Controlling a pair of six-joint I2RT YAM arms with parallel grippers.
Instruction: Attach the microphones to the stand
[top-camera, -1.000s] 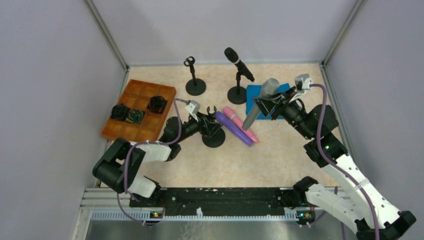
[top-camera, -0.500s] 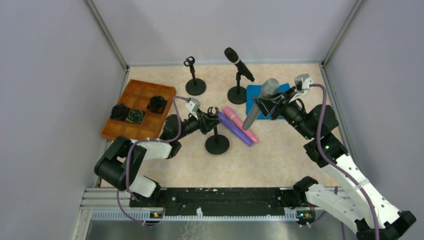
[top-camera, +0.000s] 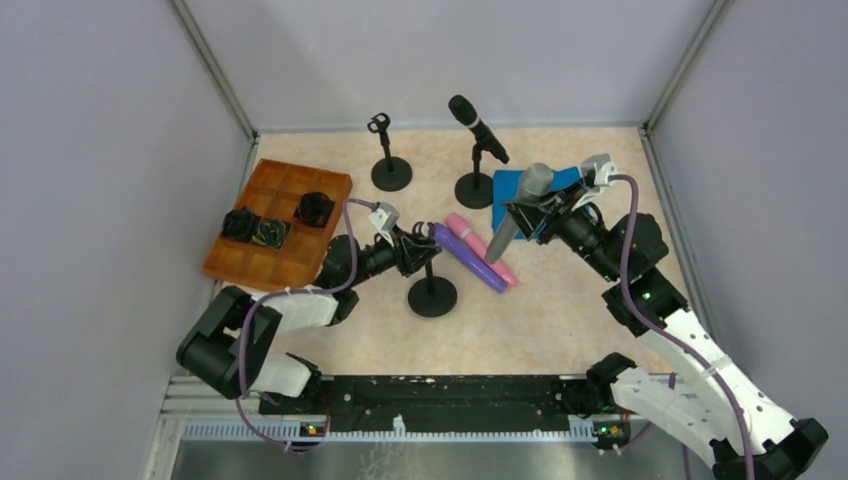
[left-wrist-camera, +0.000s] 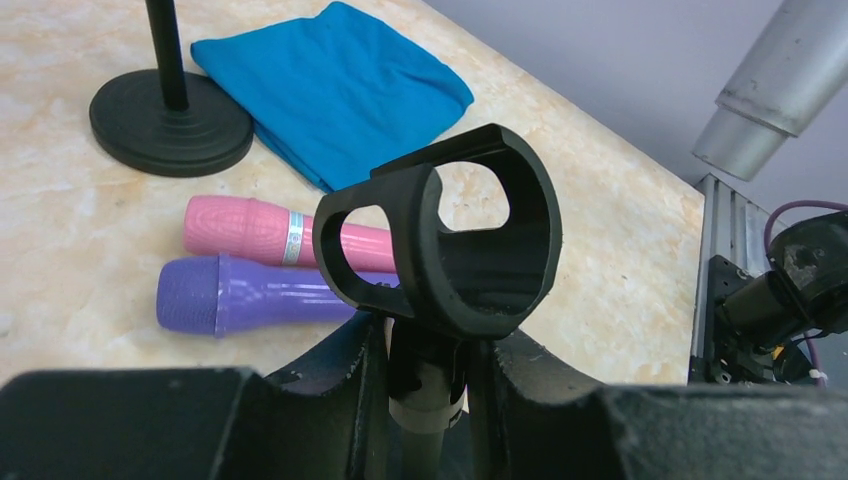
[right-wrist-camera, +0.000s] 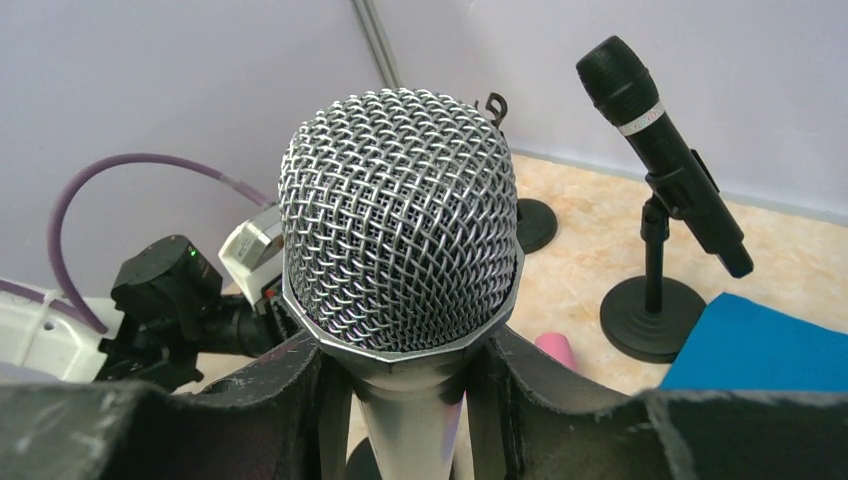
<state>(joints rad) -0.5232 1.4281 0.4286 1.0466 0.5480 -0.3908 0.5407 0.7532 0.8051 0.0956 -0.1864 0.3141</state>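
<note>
Left gripper (left-wrist-camera: 425, 372) clamped on stand (left-wrist-camera: 450, 250) neck, just under the empty clip. Right gripper (right-wrist-camera: 405, 400) grips silver mic (right-wrist-camera: 400, 220) just below its head; not yet clipped. Between the grippers, pink mic (left-wrist-camera: 250, 228) and purple mic (left-wrist-camera: 240, 295) lie on worktop (top-camera: 560, 300). Beyond them, black mic (top-camera: 478, 128) is mounted on rear stand (top-camera: 474, 188); spare stand (top-camera: 390, 172) is empty. Judged: one of four done.

A tray (top-camera: 262, 262) sits on the surface's (top-camera: 560, 310) left. Behind, an empty stand (top-camera: 389, 172) is left of a second stand (top-camera: 474, 190) bearing the rear microphone (top-camera: 478, 127). A cloth (top-camera: 507, 187) lies right of that, with a raised microphone (top-camera: 535, 180) above it. Two microphones (top-camera: 470, 258) lie mid-surface, a third stand (top-camera: 432, 296) before them.
</note>
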